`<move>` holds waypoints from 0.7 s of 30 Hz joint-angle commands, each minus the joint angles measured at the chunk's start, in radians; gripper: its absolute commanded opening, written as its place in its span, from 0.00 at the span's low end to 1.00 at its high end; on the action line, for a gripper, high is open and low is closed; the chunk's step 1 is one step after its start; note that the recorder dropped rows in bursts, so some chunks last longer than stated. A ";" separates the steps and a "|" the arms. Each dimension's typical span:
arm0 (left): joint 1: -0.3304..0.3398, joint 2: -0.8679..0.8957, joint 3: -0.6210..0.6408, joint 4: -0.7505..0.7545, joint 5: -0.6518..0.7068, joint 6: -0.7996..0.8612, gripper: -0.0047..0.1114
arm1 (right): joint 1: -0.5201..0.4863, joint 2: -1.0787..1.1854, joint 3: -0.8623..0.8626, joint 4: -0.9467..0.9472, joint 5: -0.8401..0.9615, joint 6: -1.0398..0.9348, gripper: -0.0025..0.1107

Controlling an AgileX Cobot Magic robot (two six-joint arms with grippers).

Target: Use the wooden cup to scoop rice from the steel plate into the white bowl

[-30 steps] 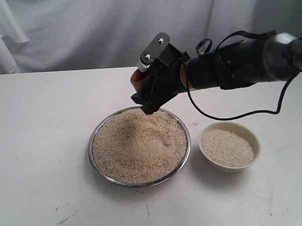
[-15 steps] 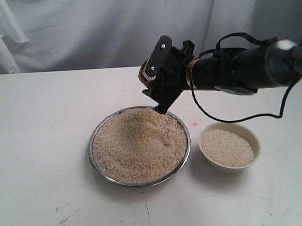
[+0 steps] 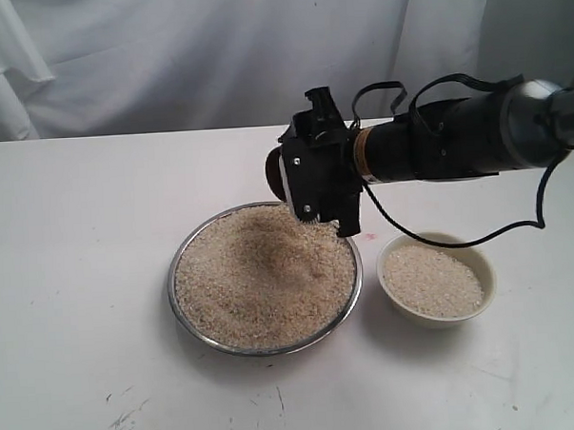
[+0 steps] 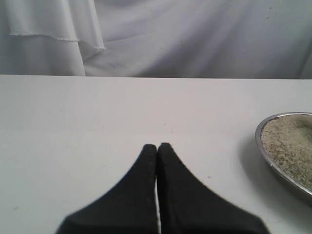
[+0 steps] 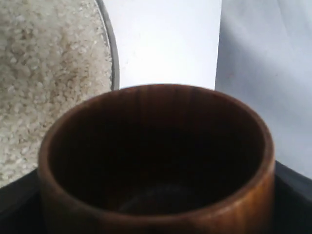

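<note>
Wooden cup [image 5: 156, 161], grasped by the right gripper [image 3: 327, 213], hangs over the steel plate's [image 3: 173, 294] far rim; a clumsy dip could push rice [image 3: 261, 278] onto the worktop [image 3: 78, 234]. Left gripper [image 4: 157, 151] rests clenched.

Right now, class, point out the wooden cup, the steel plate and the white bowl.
wooden cup [image 5: 156, 161]: right wrist view, its dark inside.
steel plate [image 3: 172, 289]: exterior view, its left rim.
white bowl [image 3: 439, 323]: exterior view, its near outer wall.

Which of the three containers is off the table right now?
The wooden cup, held in the jaws of the right gripper above the steel plate. The steel plate and the white bowl both sit on the table.
</note>
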 commanded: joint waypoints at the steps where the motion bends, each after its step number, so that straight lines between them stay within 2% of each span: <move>1: -0.002 -0.005 0.005 -0.001 -0.006 -0.003 0.04 | 0.008 -0.005 0.002 0.003 -0.004 -0.279 0.02; 10: -0.002 -0.005 0.005 -0.001 -0.006 -0.003 0.04 | 0.100 0.006 -0.012 0.000 0.068 -0.317 0.02; 21: -0.002 -0.005 0.005 -0.001 -0.006 -0.003 0.04 | 0.146 0.157 -0.192 0.000 0.179 -0.475 0.02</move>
